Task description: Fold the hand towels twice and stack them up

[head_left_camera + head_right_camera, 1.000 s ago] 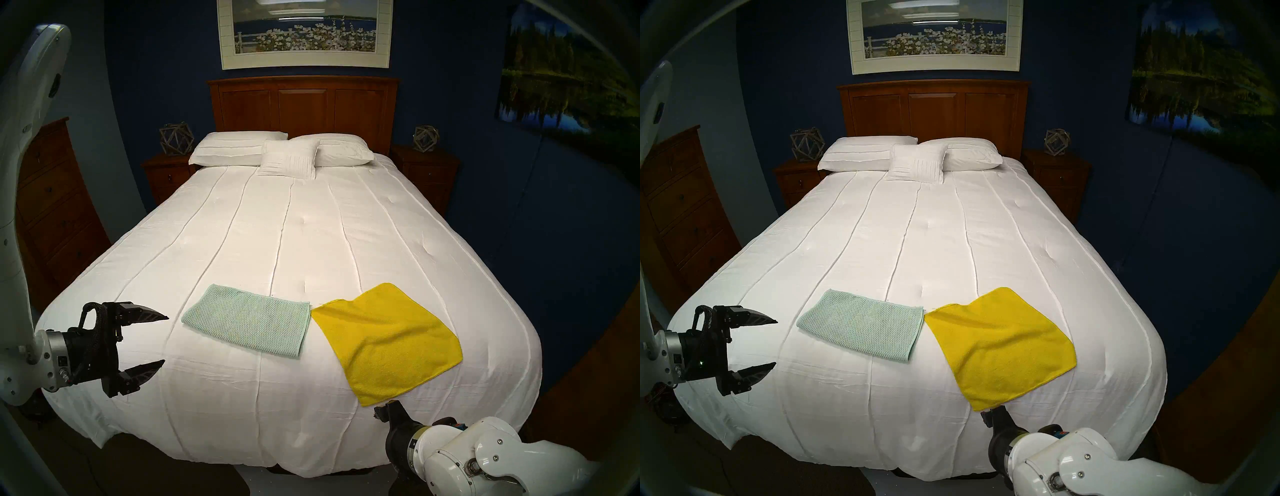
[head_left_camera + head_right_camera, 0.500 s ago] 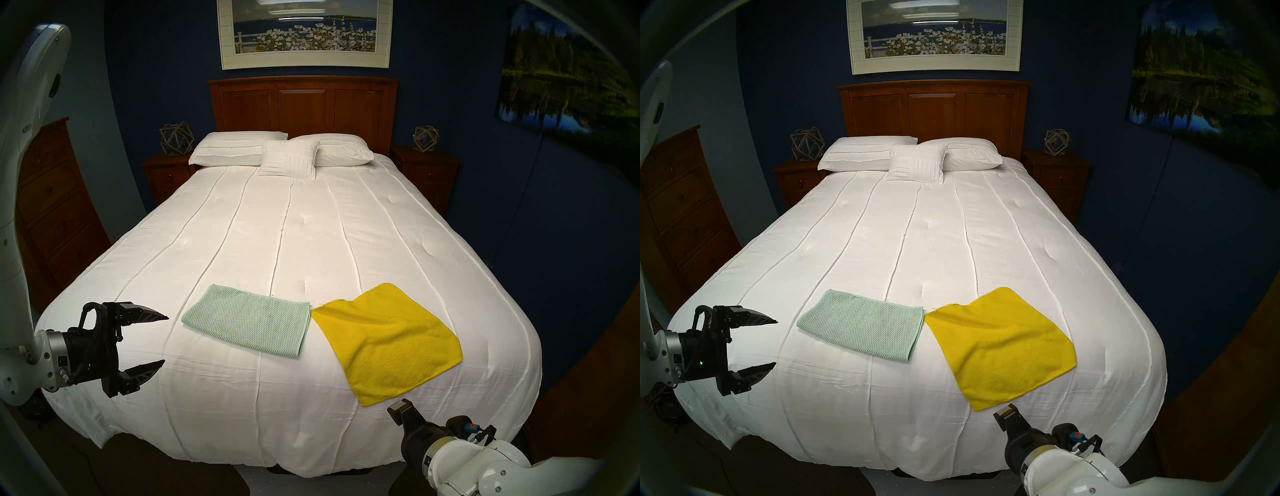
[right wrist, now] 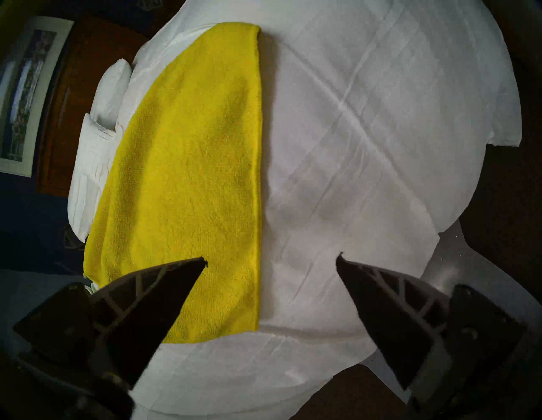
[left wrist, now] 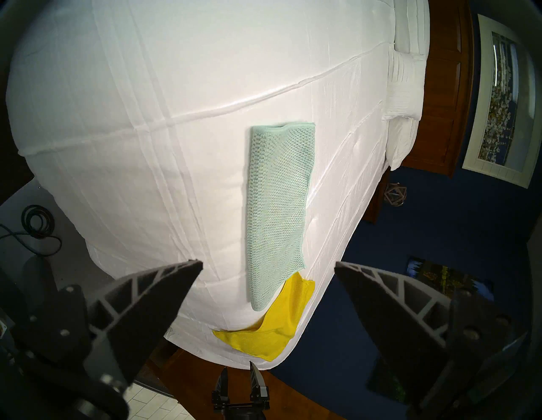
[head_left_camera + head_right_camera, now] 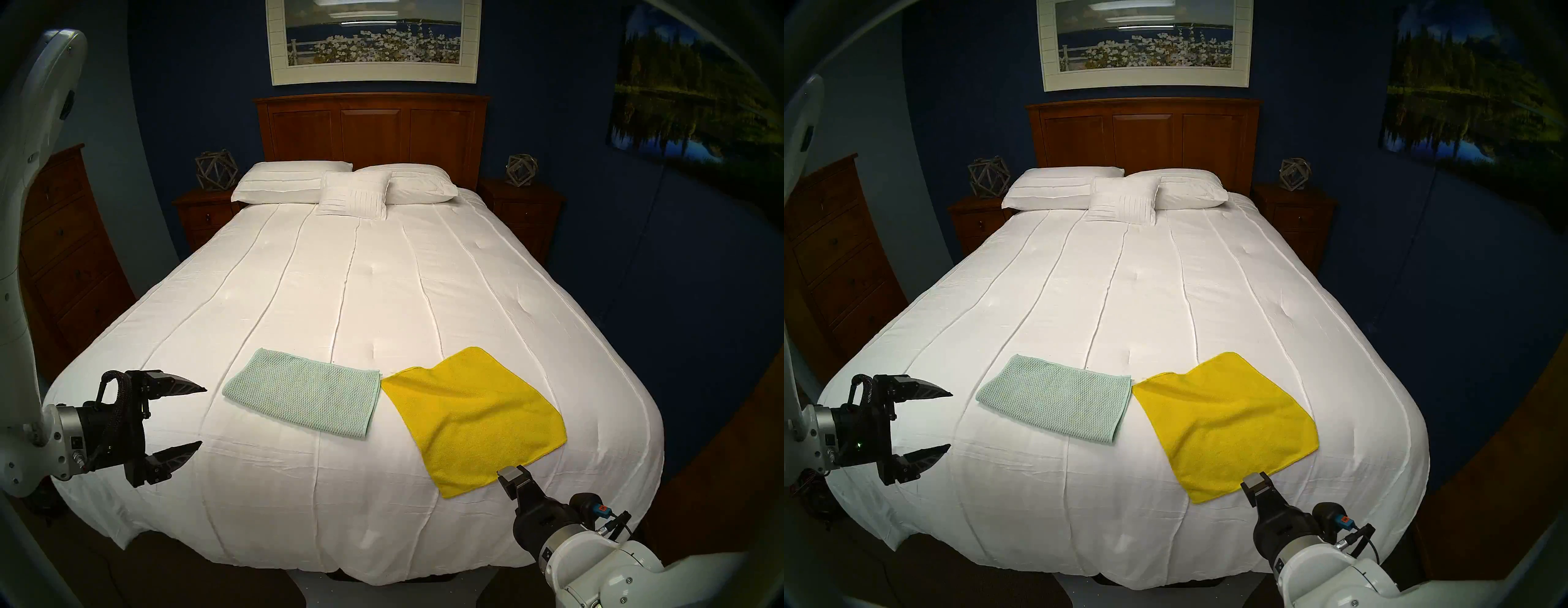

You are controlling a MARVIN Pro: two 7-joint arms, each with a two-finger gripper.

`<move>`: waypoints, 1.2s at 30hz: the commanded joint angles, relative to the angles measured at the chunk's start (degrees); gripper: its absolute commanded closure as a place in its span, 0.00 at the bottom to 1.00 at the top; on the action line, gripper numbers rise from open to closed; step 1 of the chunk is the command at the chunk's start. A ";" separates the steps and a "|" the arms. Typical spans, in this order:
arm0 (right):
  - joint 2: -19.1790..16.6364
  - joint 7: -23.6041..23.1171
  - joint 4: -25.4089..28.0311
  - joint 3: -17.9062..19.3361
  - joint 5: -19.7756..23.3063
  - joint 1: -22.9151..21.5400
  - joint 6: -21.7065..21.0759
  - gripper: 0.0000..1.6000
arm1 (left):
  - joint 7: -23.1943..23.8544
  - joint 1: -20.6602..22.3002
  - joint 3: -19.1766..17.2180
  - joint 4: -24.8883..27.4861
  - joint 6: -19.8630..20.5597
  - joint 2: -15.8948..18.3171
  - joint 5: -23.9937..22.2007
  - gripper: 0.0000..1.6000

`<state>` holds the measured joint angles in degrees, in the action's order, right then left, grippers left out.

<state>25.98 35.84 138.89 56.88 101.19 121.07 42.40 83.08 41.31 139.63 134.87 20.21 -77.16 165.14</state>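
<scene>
A: What lies on the bed (image 5: 365,288)?

B: Two hand towels, both near the foot end of the white cover. The mint towel (image 5: 302,398) lies left of centre as a long rectangle with a waffle weave; in the left wrist view (image 4: 277,211) a doubled edge shows at one short end. The yellow towel (image 5: 473,418) lies to its right, spread flat as a square turned on a diagonal, its near corner close to the foot edge of the bed.

A: Do the towels touch?

B: The left corner of the yellow towel sits just beside the far right corner of the mint towel. Whether they touch cannot be told.

A: And the left claw (image 5: 196,418)?

B: It hangs over the near left corner of the bed, jaws wide apart and empty, pointing toward the mint towel, apart from it.

A: The right claw (image 5: 514,474)?

B: It sits at the near right edge of the yellow towel. From the head it is seen edge-on. In its own wrist view (image 3: 271,261) the jaws stand wide and hold nothing: one finger (image 3: 164,293) lies over the yellow cloth, the other over the bare cover, with the straight towel edge running between them.

A: The far end?

B: White pillows (image 5: 345,187) against a wooden headboard (image 5: 371,127).
</scene>
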 commanded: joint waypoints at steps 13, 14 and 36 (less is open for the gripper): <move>-0.18 -5.70 1.11 4.64 10.19 -0.97 -3.24 0.00 | 0.29 0.19 -0.03 0.03 -0.02 0.17 -0.14 0.00; 0.47 -5.57 1.11 4.45 10.31 -1.72 -3.96 0.00 | 0.29 0.19 -0.03 0.03 -0.02 0.17 -0.14 0.00; 1.85 -0.78 -2.67 4.94 12.84 -4.94 -8.03 0.00 | 0.32 0.20 -0.03 0.03 -0.04 0.19 -0.14 0.00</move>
<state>29.17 35.66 135.38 60.66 113.04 114.92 33.86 83.11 41.31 139.63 134.87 20.21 -77.13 165.14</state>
